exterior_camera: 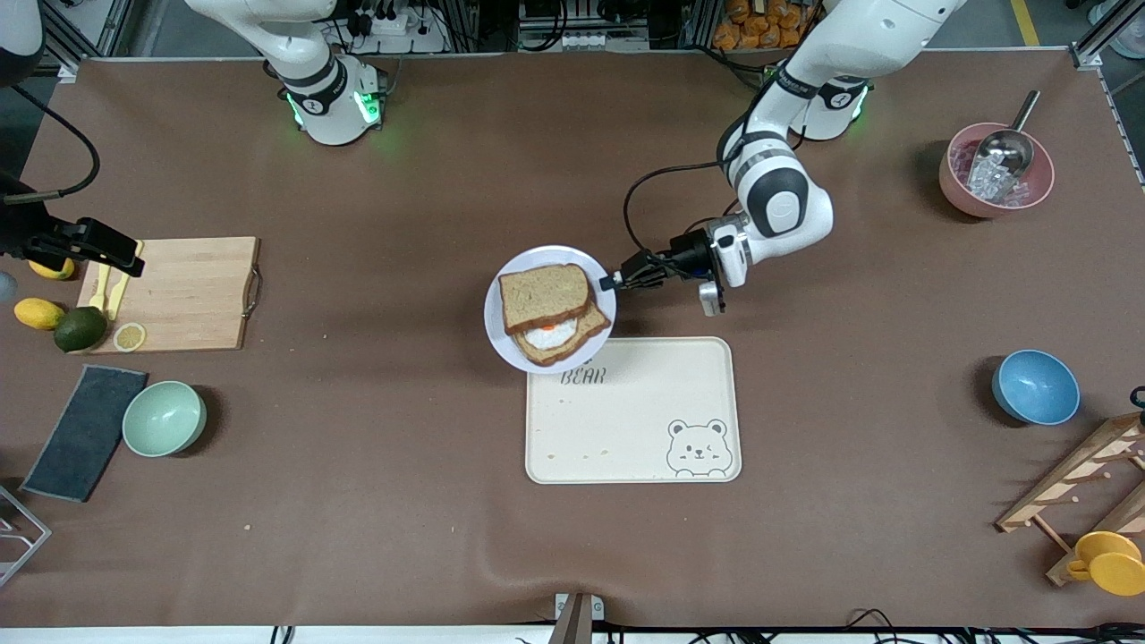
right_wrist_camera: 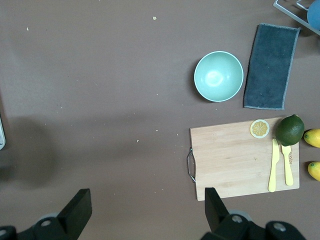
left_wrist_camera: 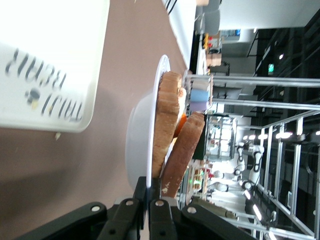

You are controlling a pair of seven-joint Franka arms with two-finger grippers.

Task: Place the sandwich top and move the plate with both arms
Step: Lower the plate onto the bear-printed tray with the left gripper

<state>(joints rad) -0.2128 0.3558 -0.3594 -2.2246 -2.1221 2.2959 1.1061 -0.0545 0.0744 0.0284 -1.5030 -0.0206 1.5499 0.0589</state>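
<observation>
Front view: the left gripper [exterior_camera: 615,281] pinches the rim of the plate [exterior_camera: 501,324] at the edge facing the left arm's end of the table [exterior_camera: 572,555]. The sandwich top [exterior_camera: 543,296] lies on the egg slice [exterior_camera: 559,338], skewed off it, and the plate's lower edge overlaps the corner of the bear tray [exterior_camera: 631,420]. The right gripper [exterior_camera: 116,259] waits over the cutting board [exterior_camera: 192,295], well apart from the plate. With only one edge held, the plate could tip or twist in the grip.

Left wrist view: the fingers are pressed together on the rim right in front of the left gripper [left_wrist_camera: 149,202], and the sandwich top [left_wrist_camera: 182,155] leans at an angle just past them. A tilt would likely slide it off.

Right wrist view: the right gripper [right_wrist_camera: 145,210] is spread wide and empty, above bare table beside the board [right_wrist_camera: 240,160]. Reaching late, it may knock the plate.
</observation>
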